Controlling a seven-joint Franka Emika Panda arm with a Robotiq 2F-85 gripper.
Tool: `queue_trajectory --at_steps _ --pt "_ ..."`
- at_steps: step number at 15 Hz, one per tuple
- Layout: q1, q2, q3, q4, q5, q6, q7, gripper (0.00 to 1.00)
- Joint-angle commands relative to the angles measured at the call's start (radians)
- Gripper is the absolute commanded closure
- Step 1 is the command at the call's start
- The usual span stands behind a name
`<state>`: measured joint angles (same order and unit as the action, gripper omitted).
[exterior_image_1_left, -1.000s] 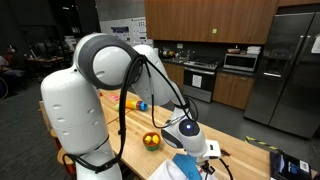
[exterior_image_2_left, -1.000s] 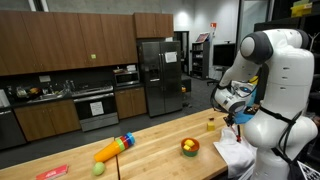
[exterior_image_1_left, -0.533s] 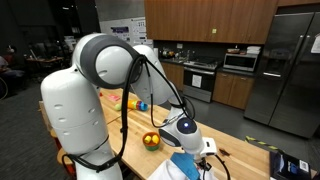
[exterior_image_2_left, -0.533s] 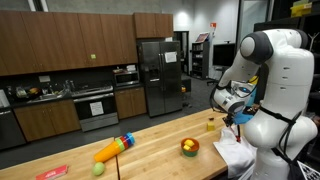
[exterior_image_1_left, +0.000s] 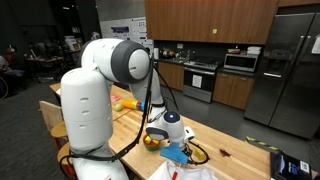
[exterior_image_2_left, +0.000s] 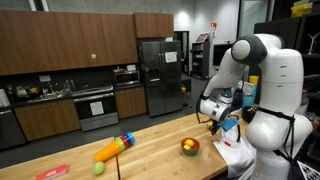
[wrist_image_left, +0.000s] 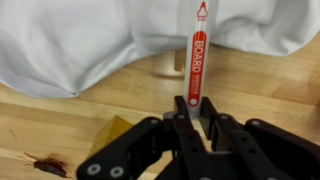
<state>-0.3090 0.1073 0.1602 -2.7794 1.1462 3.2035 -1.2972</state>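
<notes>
Wrist view: the gripper (wrist_image_left: 193, 105) is clenched on one red-and-white marker (wrist_image_left: 198, 50), which juts out over the wooden table (wrist_image_left: 260, 85) toward one white cloth (wrist_image_left: 90, 40). In an exterior view, one fruit bowl (exterior_image_1_left: 150, 141) sits just beside the gripper

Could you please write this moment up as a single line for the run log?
gripper: shut on red marker | marker: pointing at white cloth | below: wooden table

We see a slim red-and-white board marker (wrist_image_left: 199, 48), lettered along its barrel. Its near end sits pinched in the tool (wrist_image_left: 193, 112), and its tip points straight away.
</notes>
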Motion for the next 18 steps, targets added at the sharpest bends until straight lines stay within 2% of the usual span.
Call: queue_trajectory --at_steps 1,3,6,8,12,15,16,18 --pt "0.038 0.019 -0.027 0.0 -0.03 0.048 -0.029 0.95" --pt "0.04 -0.009 -0.041 0.002 -0.005 0.034 -0.056 0.95" --pt "0.027 -0.137 -0.041 -0.04 -0.014 -0.051 -0.033 0.95" --pt "0.033 -0.135 -0.054 0.001 0.016 -0.075 -0.065 0.95" --pt "0.022 -0.193 -0.04 -0.018 -0.068 -0.108 -0.009 0.95" --pt "0.011 -0.146 -0.029 0.001 -0.182 -0.119 0.032 0.95" --pt "0.028 -0.143 -0.037 0.007 -0.12 -0.105 -0.005 0.82" --pt "0.028 -0.137 -0.035 0.006 -0.156 -0.107 0.015 0.82"
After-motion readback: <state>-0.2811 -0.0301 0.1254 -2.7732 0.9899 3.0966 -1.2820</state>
